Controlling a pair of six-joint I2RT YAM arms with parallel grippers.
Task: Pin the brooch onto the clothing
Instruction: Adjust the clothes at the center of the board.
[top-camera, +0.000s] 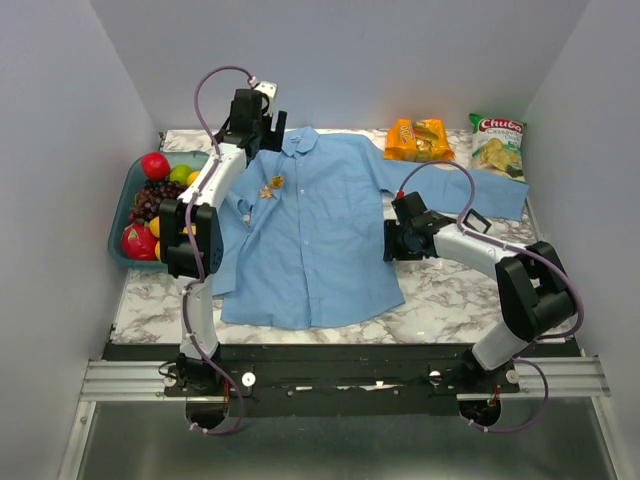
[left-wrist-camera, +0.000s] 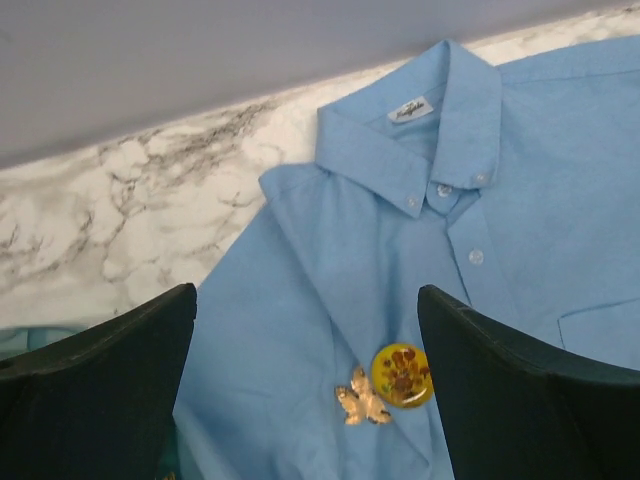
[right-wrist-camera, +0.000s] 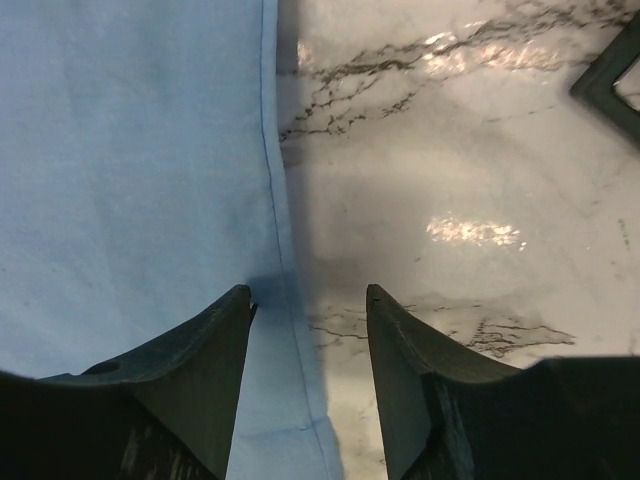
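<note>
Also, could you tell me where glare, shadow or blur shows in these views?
Right wrist view: white glare patches on the marble table, a dark shadow along the shirt edge. Left wrist view: brooch sharp, left gripper's fingers dark, soft-edged. Top view: even light.

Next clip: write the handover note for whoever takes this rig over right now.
Left gripper: open, above the shirt near its collar, holding nothing.
Right gripper: half open and closing, straddling the shirt's side edge.
Brooch: on the shirt's chest, beside a gold butterfly pin.
Done: brooch is on the shirt.
Left: confirm it is fastened; the pictures do not show that.
</note>
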